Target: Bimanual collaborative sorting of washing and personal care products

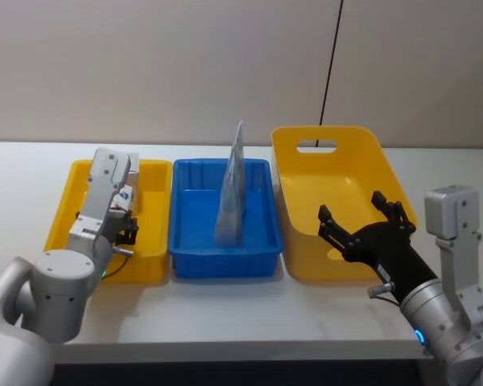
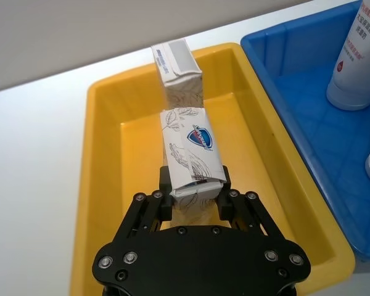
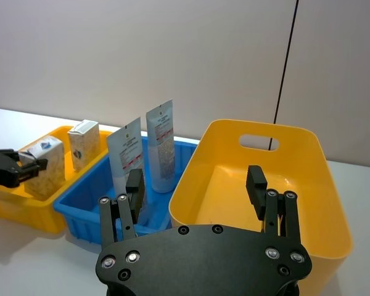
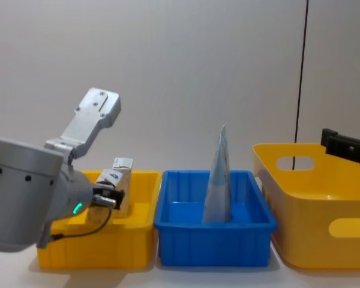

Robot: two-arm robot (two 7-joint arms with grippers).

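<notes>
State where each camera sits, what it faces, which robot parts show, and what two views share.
Head: high, looking down on yellow tray, blue tray, yellow basket; both arms show.
Chest: low, looking across; left arm large.
Left wrist: behind left end effector, shut on cream carton.
Right wrist: behind open right end effector, facing yellow basket.
Head and chest share the upright pouches.

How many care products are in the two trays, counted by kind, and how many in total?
Cream cartons: 2, in the yellow tray; left gripper grips one.
Pale pouches: 2, standing in the blue tray.
Total: 4. Right gripper hovers open by the yellow basket.
</notes>
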